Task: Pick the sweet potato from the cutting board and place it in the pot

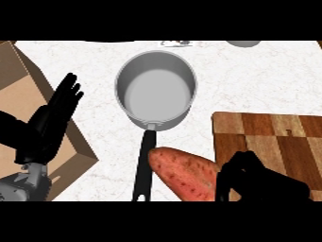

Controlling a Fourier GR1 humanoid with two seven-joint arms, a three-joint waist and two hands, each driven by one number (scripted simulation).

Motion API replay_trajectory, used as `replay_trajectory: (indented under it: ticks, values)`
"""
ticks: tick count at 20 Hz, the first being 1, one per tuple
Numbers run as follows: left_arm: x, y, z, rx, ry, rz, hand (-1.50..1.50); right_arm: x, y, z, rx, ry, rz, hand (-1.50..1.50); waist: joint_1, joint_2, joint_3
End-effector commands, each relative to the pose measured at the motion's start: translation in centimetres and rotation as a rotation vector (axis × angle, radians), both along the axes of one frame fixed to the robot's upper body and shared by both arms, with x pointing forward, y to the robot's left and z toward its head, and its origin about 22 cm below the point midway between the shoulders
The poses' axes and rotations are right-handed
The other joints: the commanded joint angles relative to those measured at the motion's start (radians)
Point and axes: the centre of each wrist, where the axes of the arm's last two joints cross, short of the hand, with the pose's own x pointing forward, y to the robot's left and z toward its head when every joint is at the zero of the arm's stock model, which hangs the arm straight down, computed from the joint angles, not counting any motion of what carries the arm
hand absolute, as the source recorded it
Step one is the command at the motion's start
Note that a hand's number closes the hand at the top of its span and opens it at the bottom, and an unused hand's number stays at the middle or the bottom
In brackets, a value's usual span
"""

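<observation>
**Sweet potato up, pot ahead**

We've got our right hand point(257, 177) curled round the sweet potato point(184, 175), its long axis running ten to four, off the cutting board point(275, 137). The pot point(156, 90) lies at twelve o'clock. Left hand point(48, 125) rests spread.
</observation>
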Motion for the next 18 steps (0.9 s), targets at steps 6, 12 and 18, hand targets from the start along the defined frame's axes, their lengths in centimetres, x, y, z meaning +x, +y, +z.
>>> replay_trajectory:
  ticks: [6,12,18]
  values:
    - [0.8,-1.1,-1.4,-0.042,0.034,-0.003,0.00,6.1,2.6,1.3,0.113,0.148,-0.147,1.50,0.008,0.009,-0.009]
    - [0.4,-1.2,-2.1,-0.039,0.032,-0.021,0.00,10.8,3.7,0.3,0.179,0.286,-0.131,1.50,0.023,0.014,-0.007]
    - [0.8,-2.3,-1.6,-0.037,0.029,-0.030,0.00,13.6,3.0,0.0,0.399,0.395,-0.134,-1.50,0.026,0.015,-0.005]
